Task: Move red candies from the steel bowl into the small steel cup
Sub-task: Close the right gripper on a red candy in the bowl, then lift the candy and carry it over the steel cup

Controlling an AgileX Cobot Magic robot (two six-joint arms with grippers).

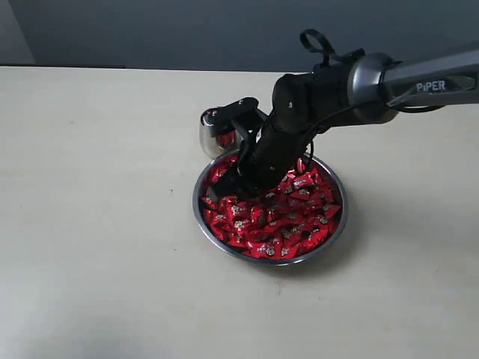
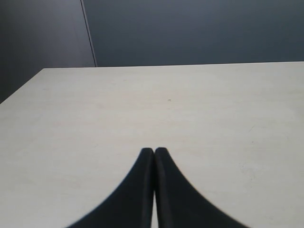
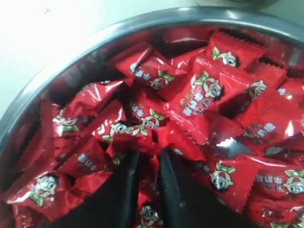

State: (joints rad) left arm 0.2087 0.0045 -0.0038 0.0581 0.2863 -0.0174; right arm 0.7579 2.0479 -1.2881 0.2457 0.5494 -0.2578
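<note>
There is one wide, shallow round steel bowl [image 1: 271,262], one small rounded mirror-steel cup [image 1: 209,136] and one pale worktop [image 1: 90,224]. The small shiny red-wrapped candies [image 1: 296,217] number several dozen, too heaped to count exactly. Two black two-fingered tools show: one left tool [image 2: 154,151], one right tool [image 3: 149,154].

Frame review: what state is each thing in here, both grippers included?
steel bowl: upright on the table, piled with red candies.
small steel cup: upright beside the bowl; contents unclear.
right gripper: tips down among the candies, jaws nearly together, grip unclear.
left gripper: shut, holding nothing, above the table.
</note>
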